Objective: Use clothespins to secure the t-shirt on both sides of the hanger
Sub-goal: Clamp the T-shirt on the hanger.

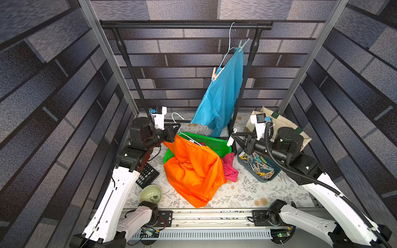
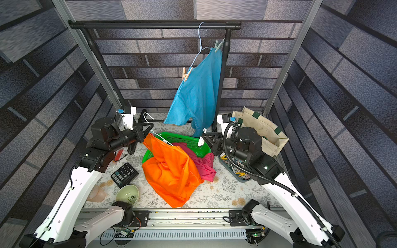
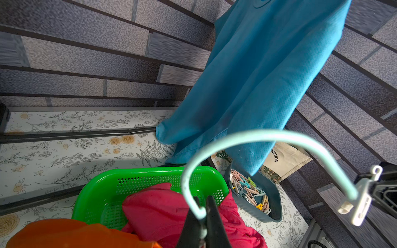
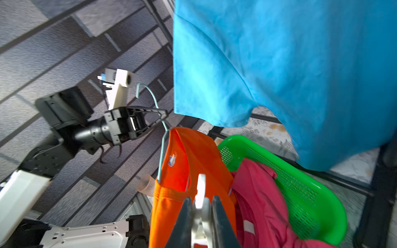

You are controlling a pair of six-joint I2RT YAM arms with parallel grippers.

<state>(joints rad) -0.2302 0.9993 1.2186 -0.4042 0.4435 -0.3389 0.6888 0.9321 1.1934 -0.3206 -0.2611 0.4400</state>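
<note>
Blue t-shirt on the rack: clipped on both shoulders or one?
Both: blue t-shirt has a peach clothespin on its lower shoulder, a mint clothespin on the upper.

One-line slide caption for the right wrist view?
Right gripper, shut on a white clothespin, beside the orange t-shirt on the hanger held by the left gripper.

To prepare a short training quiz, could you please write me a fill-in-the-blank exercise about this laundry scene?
1. The right gripper is shut on a ___ clothespin.
2. The left gripper grips the hanger carrying the ___ t-shirt.
3. The blue t-shirt is pinned by ___ clothespins.
Missing words: white; orange; two.
</note>
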